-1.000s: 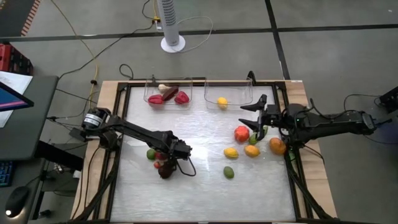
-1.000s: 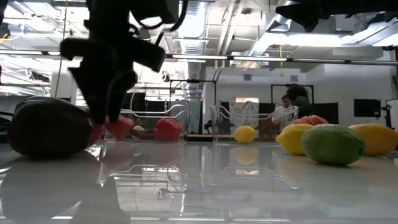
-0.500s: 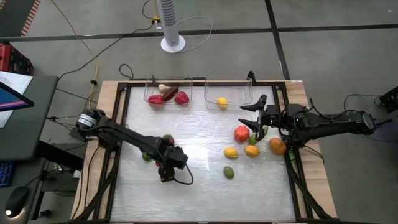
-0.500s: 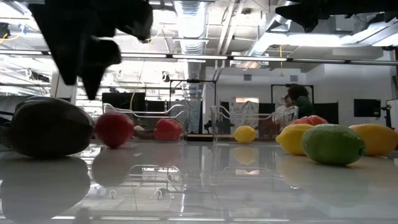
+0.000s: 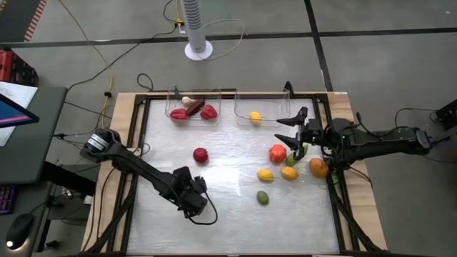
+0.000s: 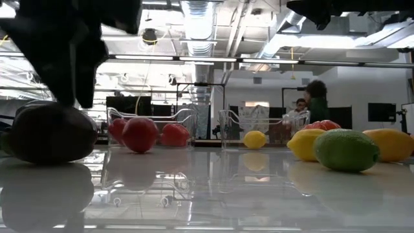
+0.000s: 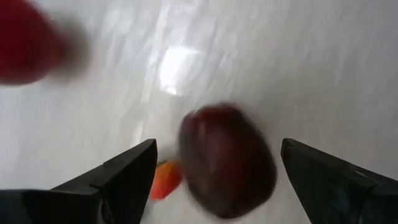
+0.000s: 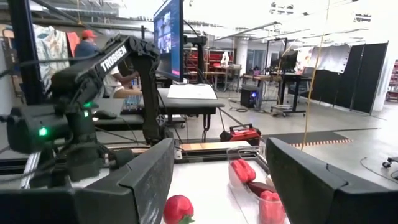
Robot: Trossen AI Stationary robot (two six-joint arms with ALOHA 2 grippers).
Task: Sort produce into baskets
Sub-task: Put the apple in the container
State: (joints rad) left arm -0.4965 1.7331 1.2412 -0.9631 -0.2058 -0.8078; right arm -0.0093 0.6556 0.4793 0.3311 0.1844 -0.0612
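The left pincer (image 7: pixel 214 171), spread, hovers over the dark eggplant (image 7: pixel 227 160) on the counter (image 5: pixel 235 214); closing off-centre could squirt it away. The right pincer (image 5: pixel 291 129) waits spread.

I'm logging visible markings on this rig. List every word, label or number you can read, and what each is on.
"TROSSEN": white letters on the left arm, seen in the right wrist view.
Monitor behind that arm: content on the screen, too small to read.
Produce, bins, table: no readable text in any view.
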